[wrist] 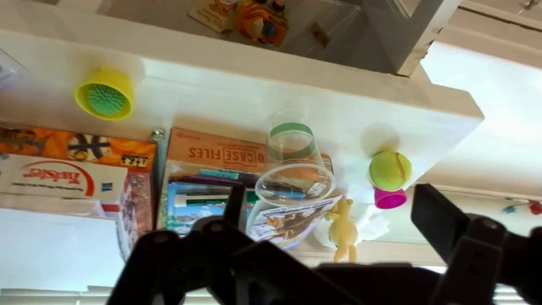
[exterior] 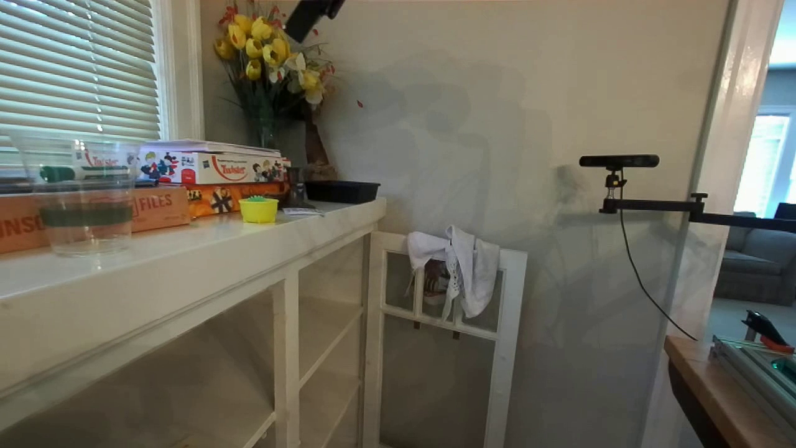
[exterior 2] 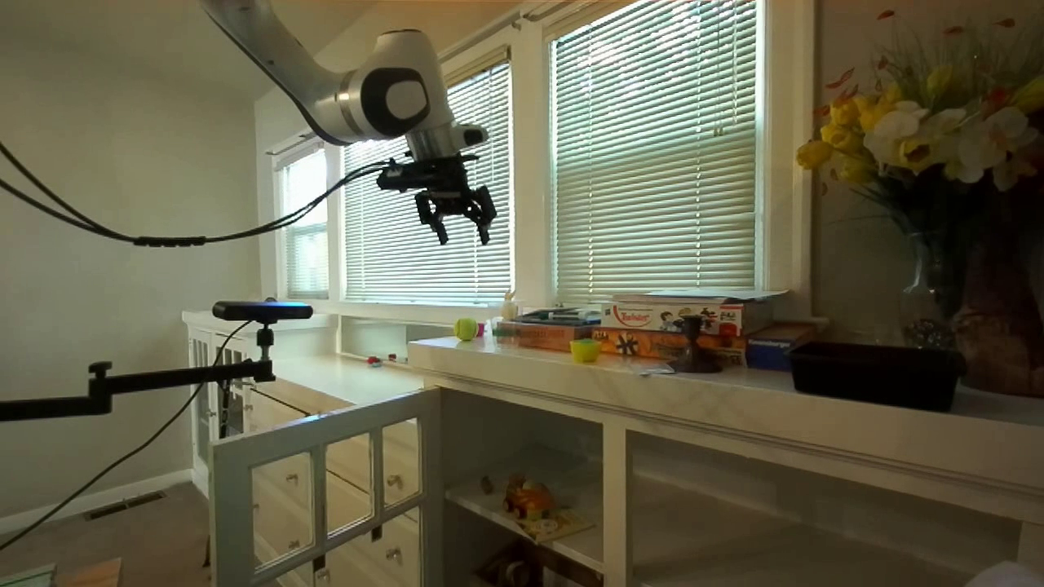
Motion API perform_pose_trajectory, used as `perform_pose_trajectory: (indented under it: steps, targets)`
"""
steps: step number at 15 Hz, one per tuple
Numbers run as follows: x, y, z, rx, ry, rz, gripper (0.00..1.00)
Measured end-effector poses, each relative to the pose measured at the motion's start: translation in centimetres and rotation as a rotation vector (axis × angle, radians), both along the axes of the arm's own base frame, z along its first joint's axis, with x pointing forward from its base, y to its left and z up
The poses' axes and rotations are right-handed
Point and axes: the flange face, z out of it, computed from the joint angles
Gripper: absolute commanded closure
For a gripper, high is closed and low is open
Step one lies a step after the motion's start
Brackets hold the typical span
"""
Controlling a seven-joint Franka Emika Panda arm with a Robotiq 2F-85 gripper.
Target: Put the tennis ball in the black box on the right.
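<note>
Hanging high above the white counter in an exterior view, the gripper has its fingers spread wide, and there's the tennis ball, well apart from it, straight down at six o'clock on the counter's end! Swing to three o'clock from the ball and there sits the black box, while the wrist view puts the ball at three o'clock of centre, a pink cup just beside it at six.
</note>
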Motion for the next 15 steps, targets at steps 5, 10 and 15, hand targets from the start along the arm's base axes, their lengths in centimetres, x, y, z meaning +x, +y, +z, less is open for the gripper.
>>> perform_pose_trajectory:
  steps: [5, 10, 15]
  targets:
    - [4.5, 3.2, -0.3, 0.001, -0.023, 0.132, 0.0]
    - [7.8, 6.5, -1.4, -0.012, 0.032, 0.253, 0.0]
    - [9.4, 7.4, -1.5, -0.005, 0.049, 0.295, 0.0]
